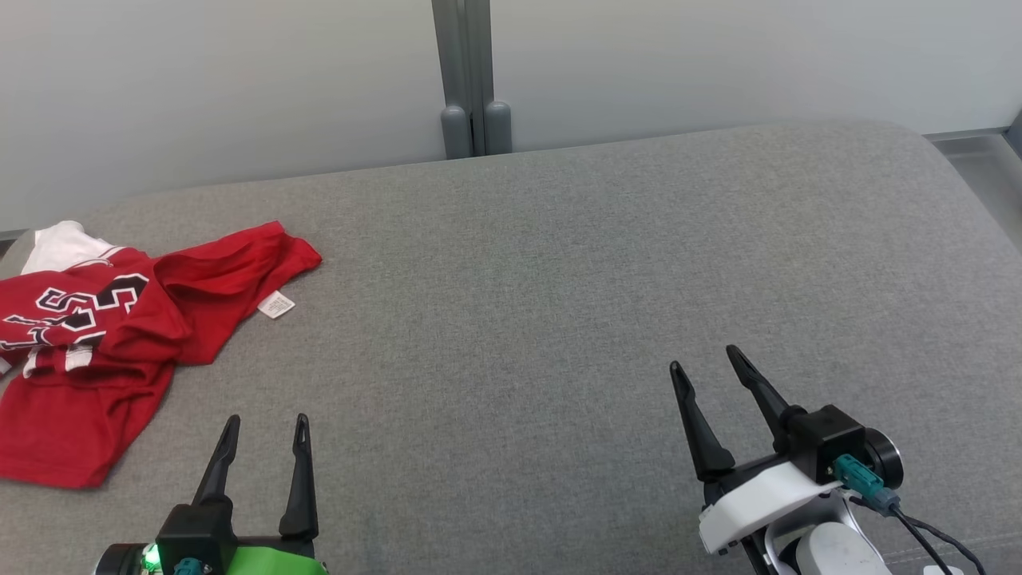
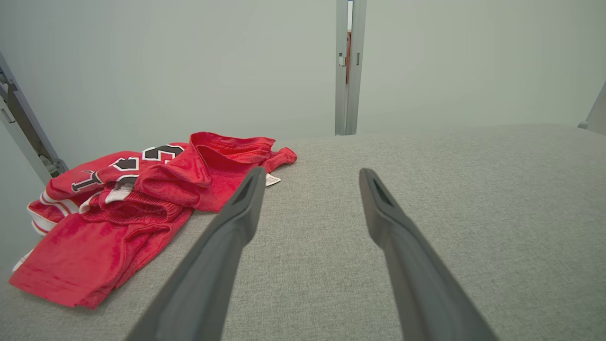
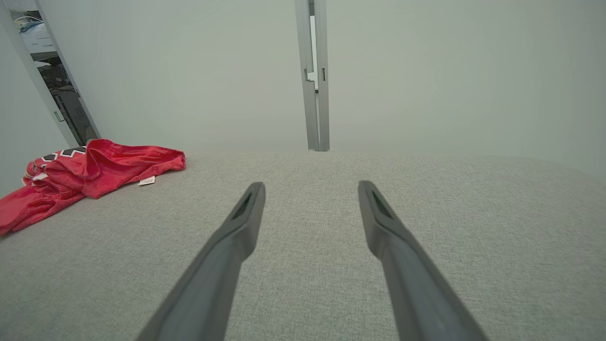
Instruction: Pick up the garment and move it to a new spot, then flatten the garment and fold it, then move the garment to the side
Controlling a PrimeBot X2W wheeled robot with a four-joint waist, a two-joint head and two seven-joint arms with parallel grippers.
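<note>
The garment (image 1: pixel 104 335) is a red jersey with black-and-white lettering, white trim and a small white tag, lying crumpled at the far left of the grey padded surface (image 1: pixel 559 279). It also appears as the garment (image 2: pixel 132 208) left of my fingers in the left wrist view, and as the garment (image 3: pixel 90 175) at the far left in the right wrist view. My left gripper (image 1: pixel 266 427) stands open at the lower left, just right of the jersey's near edge, holding nothing. My right gripper (image 1: pixel 707 361) stands open at the lower right, far from the cloth.
A pale wall with a grey vertical post (image 1: pixel 473 80) runs behind the surface. The surface's rounded corner (image 1: pixel 942 152) curves away at the back right. A grey metal frame (image 2: pixel 23 128) stands beyond the left edge.
</note>
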